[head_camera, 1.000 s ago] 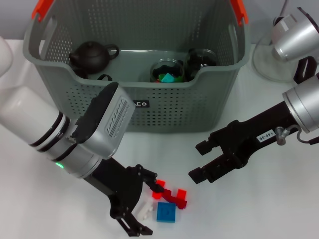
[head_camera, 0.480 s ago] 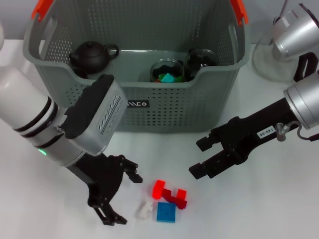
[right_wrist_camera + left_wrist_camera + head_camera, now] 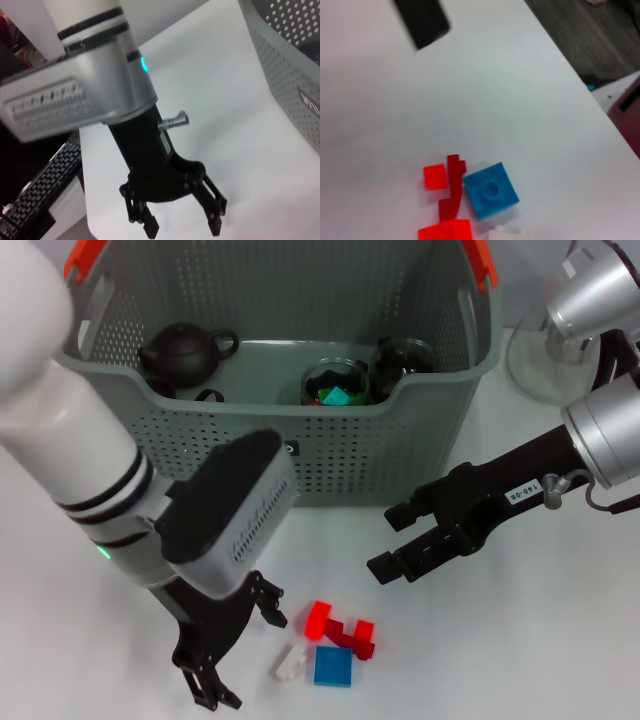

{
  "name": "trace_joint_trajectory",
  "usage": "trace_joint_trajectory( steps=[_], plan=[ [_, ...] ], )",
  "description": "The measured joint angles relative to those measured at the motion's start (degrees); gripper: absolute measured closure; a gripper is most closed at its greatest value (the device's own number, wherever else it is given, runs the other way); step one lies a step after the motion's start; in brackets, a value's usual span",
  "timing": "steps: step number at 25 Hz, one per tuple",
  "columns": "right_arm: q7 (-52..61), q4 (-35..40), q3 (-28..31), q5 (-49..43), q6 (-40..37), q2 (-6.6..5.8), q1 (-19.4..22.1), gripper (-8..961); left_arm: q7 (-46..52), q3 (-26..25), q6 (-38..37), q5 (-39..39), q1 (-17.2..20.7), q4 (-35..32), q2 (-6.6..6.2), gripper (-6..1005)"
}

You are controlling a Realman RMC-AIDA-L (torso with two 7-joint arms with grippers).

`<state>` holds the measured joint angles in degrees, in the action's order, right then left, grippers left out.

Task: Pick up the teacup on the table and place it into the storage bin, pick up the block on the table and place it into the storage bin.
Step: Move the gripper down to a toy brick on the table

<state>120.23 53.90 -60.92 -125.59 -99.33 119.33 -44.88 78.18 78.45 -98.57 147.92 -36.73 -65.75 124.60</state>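
Left tool [image 3: 235, 650] hangs low over the white surface [image 3: 520, 660], fingers spread wide and holding nothing, just beside a small cluster of blocks: a bright red block [image 3: 320, 618], a dark red piece [image 3: 350, 638], a blue block [image 3: 333, 666] and a white piece [image 3: 290, 664]. From its own wrist camera the blue block [image 3: 491, 190] and the red pieces sit close together, some of them touching. Right tool [image 3: 412, 540] hovers on the other side of the cluster, well above the surface, its two fingers parted and empty. Behind both stands the storage bin [image 3: 340, 455], grey-green and perforated, with orange-red handles; inside it I can see a dark teapot [image 3: 183, 352] and two dark cups [image 3: 335, 382], one holding coloured bits, so the teacup part looks done and the blocks remain. My worry is the crowding: the pieces lie so near each other that closing on one could nudge or scatter its neighbours, or pinch two at once. The thin white piece lies flat and might slip from the fingers. With both arms near the same spot, they could also get in each other's way.
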Motion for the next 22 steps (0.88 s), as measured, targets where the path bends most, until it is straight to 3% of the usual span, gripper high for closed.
trace_joint_trajectory(
  steps=[18,22],
  plan=[
    [0.01,-0.27,0.01,-0.03,0.42,-0.12,-0.14,15,0.93,8.22,4.71,-0.96,-0.94,0.60,0.19,36],
    [-0.02,-0.29,0.01,-0.03,0.44,-0.21,0.01,15,1.18,9.38,6.18,-1.42,-1.23,1.82,0.20,107]
  ],
)
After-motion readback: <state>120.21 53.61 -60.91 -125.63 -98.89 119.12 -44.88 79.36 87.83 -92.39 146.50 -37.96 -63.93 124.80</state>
